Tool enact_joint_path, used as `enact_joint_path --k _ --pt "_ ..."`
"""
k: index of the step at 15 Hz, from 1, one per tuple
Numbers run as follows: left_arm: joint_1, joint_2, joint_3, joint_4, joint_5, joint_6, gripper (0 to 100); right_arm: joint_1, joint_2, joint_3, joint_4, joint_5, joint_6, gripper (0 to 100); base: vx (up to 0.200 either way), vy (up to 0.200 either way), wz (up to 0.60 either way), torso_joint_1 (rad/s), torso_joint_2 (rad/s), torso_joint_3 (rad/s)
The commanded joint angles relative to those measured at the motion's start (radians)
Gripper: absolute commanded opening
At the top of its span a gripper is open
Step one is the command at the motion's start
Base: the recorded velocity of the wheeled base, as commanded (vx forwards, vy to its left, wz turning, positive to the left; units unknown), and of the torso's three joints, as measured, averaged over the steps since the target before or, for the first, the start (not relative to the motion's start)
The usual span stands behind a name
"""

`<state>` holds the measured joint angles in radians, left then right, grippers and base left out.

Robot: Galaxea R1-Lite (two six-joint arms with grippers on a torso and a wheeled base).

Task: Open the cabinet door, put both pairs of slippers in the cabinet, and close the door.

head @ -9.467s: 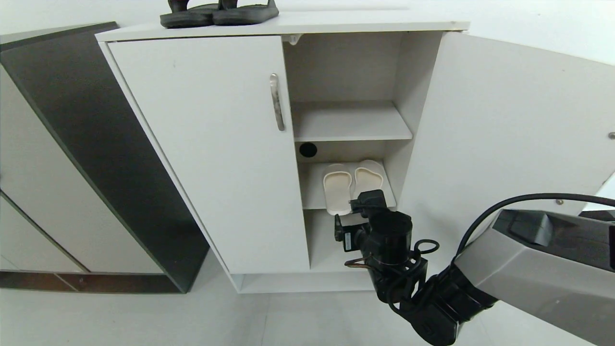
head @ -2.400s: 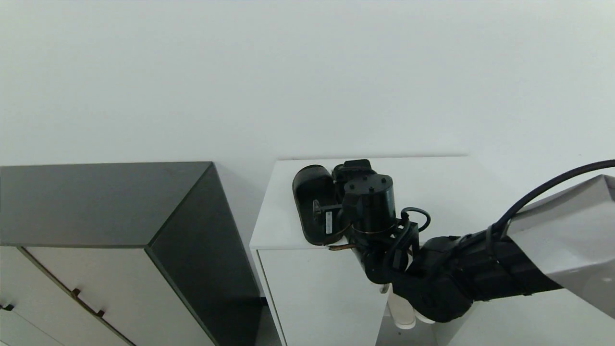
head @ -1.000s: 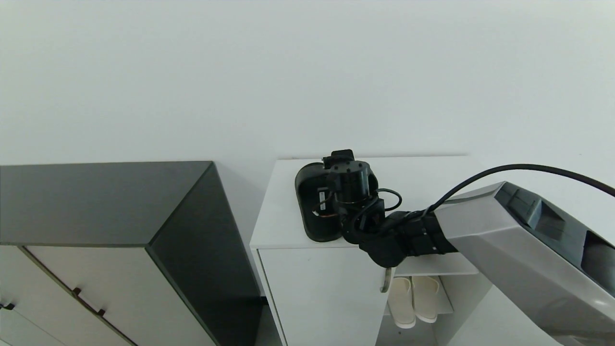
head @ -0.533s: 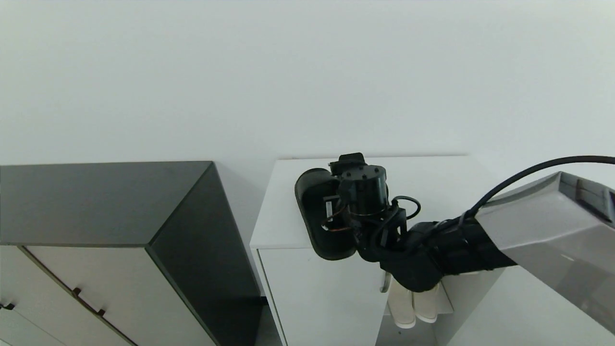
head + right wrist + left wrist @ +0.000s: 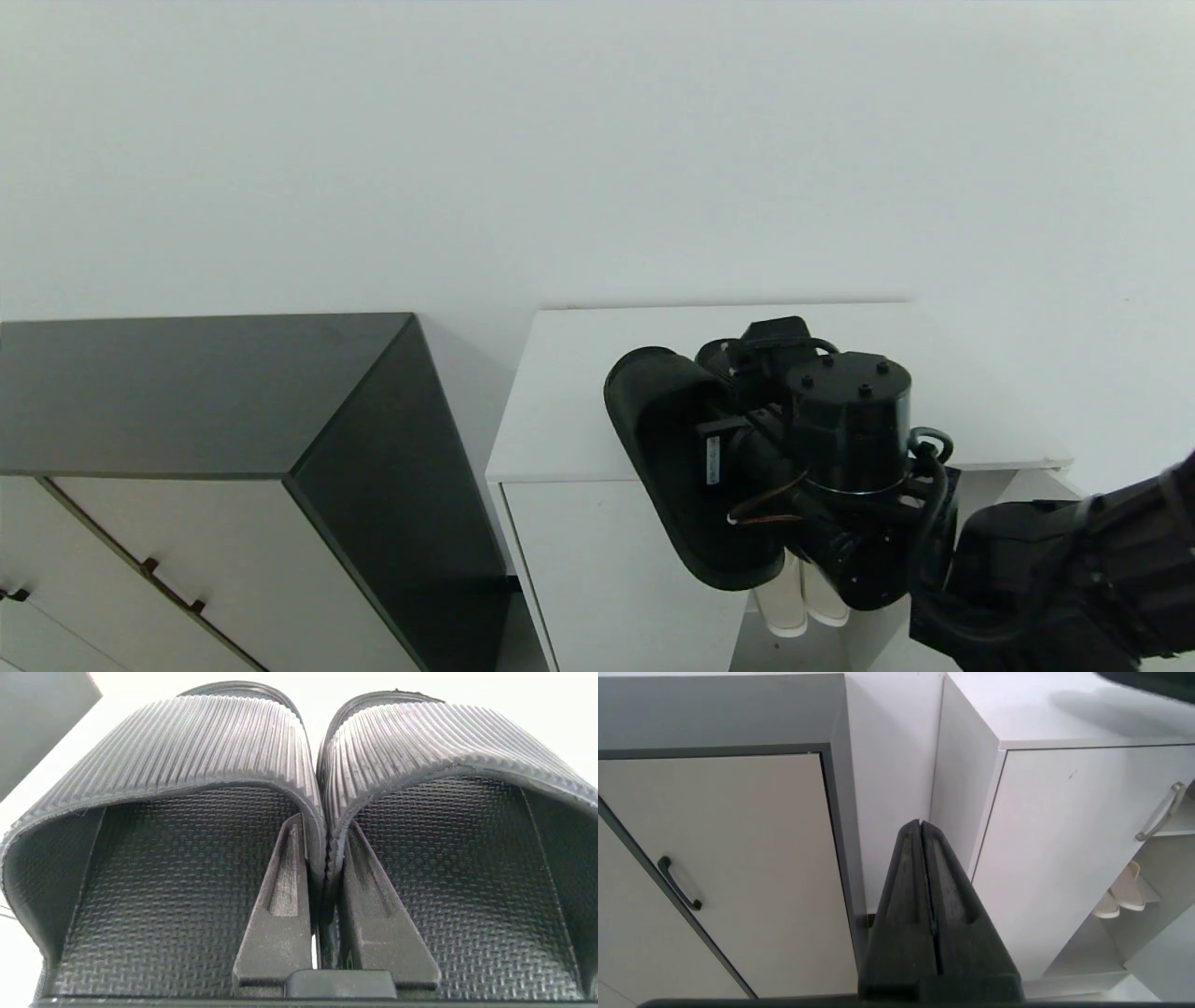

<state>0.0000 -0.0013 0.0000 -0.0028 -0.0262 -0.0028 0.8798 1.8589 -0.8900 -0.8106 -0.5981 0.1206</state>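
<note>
The right gripper [image 5: 320, 910] was clamped on the black slippers [image 5: 691, 467], its two fingers [image 5: 276, 905] pinching the adjoining strap edges of the pair together. In the head view the pair appeared to be raised off the white cabinet [image 5: 569, 392], hanging across the line of its front edge with the toes pointing toward the wall. The white slippers [image 5: 789, 602] already lay side by side on a shelf inside the open compartment below. The left gripper [image 5: 922, 887] was pressed shut on nothing, held low before the gap between the white cabinet and the dark cabinet [image 5: 187, 392] beside it.

The hold looked like the weak point. Only a narrow strip of each ribbed strap sat between the fingers, so a quick swing downward could let one slipper slide free and drop to the floor. The pair was also wide and stuck out well past the wrist. On the way down, a sole might catch the cabinet's top edge, the closed left door [image 5: 616, 579] or its handle [image 5: 1160, 812]. Inside, a careless entry could shove the white pair out of place.
</note>
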Motion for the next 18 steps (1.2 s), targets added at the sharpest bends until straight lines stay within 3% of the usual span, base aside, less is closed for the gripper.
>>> enact_joint_path --k 1,7,18 --pt "0.000 0.001 0.000 0.000 0.000 0.000 0 0.002 -0.067 0.022 0.002 0.000 -0.001 0 0.000 0.000 0.00 0.000 0.00 0.000" --pt "0.000 0.001 0.000 0.000 0.000 0.000 0 0.018 -0.067 0.036 -0.001 -0.005 -0.001 0 0.000 0.000 0.00 0.000 0.00 0.000" --pt "0.000 0.001 0.000 0.000 -0.001 0.000 0 0.019 -0.053 0.051 -0.002 -0.005 -0.001 0 -0.200 0.000 0.00 0.002 0.00 0.003"
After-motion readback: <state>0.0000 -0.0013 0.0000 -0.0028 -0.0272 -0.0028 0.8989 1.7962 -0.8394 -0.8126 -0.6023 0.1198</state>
